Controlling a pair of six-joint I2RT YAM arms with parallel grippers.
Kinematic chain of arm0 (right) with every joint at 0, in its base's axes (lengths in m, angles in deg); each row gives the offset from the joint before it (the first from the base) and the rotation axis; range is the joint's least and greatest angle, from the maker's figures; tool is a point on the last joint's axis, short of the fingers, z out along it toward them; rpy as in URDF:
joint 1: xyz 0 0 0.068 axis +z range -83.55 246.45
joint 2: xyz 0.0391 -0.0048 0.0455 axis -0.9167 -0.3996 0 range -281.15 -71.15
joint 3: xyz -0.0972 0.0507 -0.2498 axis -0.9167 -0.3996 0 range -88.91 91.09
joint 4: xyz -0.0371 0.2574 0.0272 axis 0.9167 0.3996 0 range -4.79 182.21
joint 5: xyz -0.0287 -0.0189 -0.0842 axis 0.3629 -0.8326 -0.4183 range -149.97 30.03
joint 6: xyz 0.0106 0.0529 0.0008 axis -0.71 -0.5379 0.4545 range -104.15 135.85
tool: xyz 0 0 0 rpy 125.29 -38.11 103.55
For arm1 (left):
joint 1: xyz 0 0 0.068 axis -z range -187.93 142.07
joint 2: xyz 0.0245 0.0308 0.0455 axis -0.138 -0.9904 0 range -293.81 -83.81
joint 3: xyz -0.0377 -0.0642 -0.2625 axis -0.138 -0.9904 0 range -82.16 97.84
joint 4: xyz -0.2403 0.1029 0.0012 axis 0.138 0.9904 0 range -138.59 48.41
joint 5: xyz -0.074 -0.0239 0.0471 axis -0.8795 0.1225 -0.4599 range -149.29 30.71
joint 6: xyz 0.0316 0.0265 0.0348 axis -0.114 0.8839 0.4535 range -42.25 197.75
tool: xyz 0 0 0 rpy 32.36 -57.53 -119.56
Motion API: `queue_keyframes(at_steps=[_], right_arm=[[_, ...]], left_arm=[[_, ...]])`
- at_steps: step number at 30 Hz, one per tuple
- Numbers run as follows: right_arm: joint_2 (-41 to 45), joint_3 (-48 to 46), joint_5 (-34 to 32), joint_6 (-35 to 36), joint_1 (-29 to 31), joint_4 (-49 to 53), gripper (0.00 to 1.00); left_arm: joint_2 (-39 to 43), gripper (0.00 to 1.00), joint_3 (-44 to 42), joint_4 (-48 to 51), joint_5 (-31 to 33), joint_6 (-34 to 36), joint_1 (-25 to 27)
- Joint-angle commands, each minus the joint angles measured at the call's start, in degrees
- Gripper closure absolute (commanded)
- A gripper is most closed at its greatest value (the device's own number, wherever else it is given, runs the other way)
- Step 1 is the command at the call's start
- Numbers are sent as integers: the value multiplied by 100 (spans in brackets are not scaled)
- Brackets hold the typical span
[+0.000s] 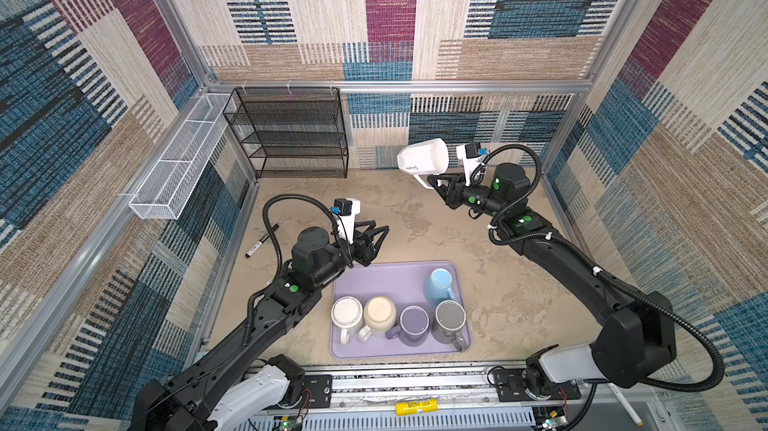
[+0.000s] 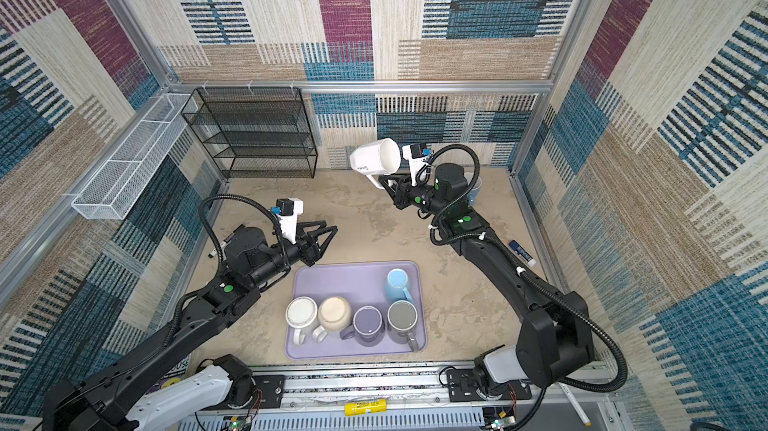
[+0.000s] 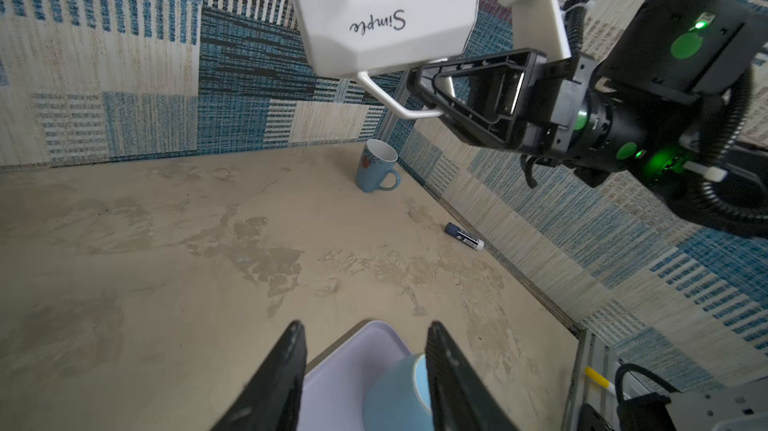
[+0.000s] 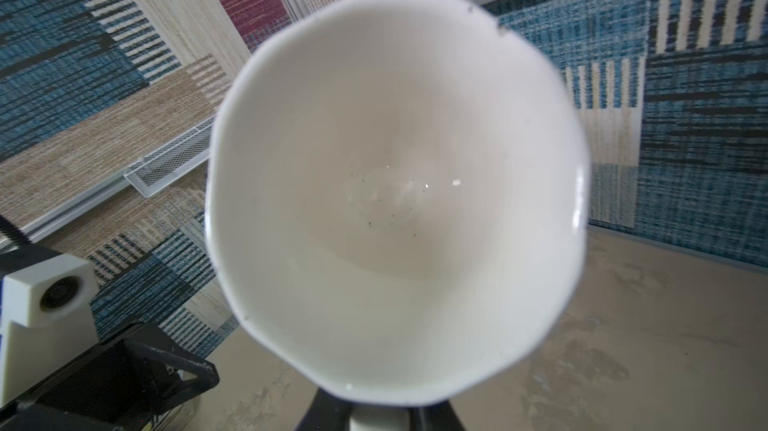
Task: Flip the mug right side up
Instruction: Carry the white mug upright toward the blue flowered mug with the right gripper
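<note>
The right gripper (image 1: 432,181) is clamped on the thin handle of the white faceted ceramic mug (image 1: 422,157). The mug hangs in the air on its side over the far middle part of the mottled beige tabletop (image 1: 415,225), close to the back wall. Its mouth faces the right arm and its base points toward the black wire-mesh shelf rack (image 1: 291,134). The left gripper (image 1: 380,231) hovers with its jaws apart and nothing between them, just beyond the far left corner of the lavender plastic tray (image 1: 386,279), well apart from the mug. Bare tabletop lies between the tray's far edge and the back wall. A blue patterned mug (image 3: 376,167) stands upright in the far right corner, a dark blue glue stick (image 3: 464,236) lies along the right wall, and a black marker (image 1: 262,240) lies by the left wall. In the right wrist view the held mug's white inside (image 4: 395,200) fills most of the picture and hides nearly all of the gripper. In a top view the right arm covers most of the blue patterned mug (image 2: 476,190). The five mugs on the tray (image 1: 380,312) stand upside down
</note>
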Motion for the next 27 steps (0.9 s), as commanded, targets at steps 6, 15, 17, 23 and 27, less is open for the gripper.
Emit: queue_keyframes(at_steps=[6, 15, 17, 23, 27], right_arm=[[-226, 444, -1423, 711, -147, 626, 100], [-916, 1224, -1917, 1065, -454, 1327, 100], [-1134, 1500, -1904, 1101, -541, 1556, 100], [-1843, 2334, -2141, 1233, -709, 2223, 100], [-2333, 2941, -2468, 1410, -774, 2658, 100]], left_arm=[[-92, 53, 118, 449, 302, 99, 7], [-179, 53, 280, 944, 480, 171, 7], [-203, 53, 311, 1011, 458, 175, 7], [-216, 53, 357, 1140, 444, 191, 7], [-176, 53, 383, 1261, 474, 216, 6]])
